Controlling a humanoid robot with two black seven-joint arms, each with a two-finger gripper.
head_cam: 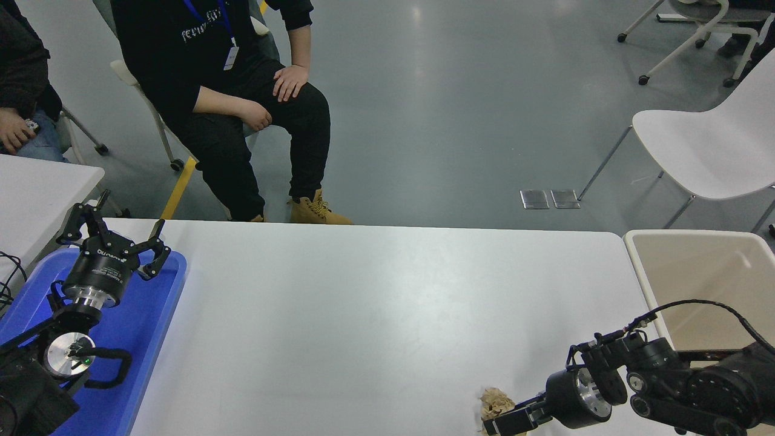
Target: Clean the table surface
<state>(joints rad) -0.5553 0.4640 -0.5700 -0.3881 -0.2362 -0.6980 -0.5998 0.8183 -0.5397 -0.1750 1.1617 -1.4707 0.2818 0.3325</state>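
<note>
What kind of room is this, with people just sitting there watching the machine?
Probably a robotics lab or test space in an office-like hall: two black robot arms work at a white table, a seated person watches from the far side, and wheeled chairs stand on bare grey floor.

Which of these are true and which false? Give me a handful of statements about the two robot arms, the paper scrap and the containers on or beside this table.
1. A crumpled brown paper scrap lies near the table surface's near edge. True.
2. The right gripper is over the blue tray. False: it is at the paper scrap, near the picture's bottom edge.
3. The left gripper sits open above the blue tray. True.
4. The beige bin stands at the table's left end. False: it is at the right end.
5. The paper scrap is inside the beige bin. False: it lies on the table.
</note>
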